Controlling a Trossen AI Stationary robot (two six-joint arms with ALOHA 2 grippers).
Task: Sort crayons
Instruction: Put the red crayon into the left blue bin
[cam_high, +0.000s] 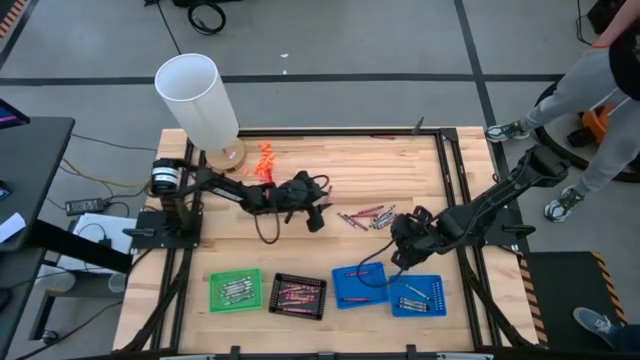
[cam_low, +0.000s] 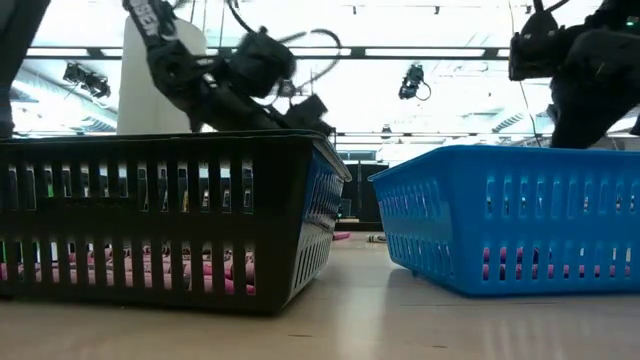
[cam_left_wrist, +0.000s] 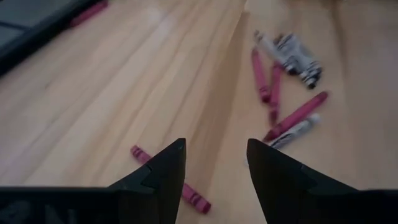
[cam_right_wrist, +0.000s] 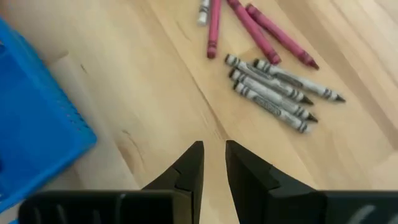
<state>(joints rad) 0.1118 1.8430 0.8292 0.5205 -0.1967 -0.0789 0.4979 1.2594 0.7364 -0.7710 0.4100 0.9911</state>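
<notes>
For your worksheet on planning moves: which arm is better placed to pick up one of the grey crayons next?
Probably the right. Its pincer hangs empty beside the grey crayons, close to the blue trays. The left pincer faces mostly red crayons.

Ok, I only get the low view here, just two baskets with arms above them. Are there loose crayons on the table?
Observer: Yes, a cluster of loose crayons lies on the table, between the arms.
Operator: Is either arm holding one?
Observer: Not the left gripper. Its fingers are open and empty, with a maroon crayon near them.
Operator: And the right?
Observer: The right gripper is empty too, fingers slightly apart, facing the grey crayons beside a blue tray.
</notes>
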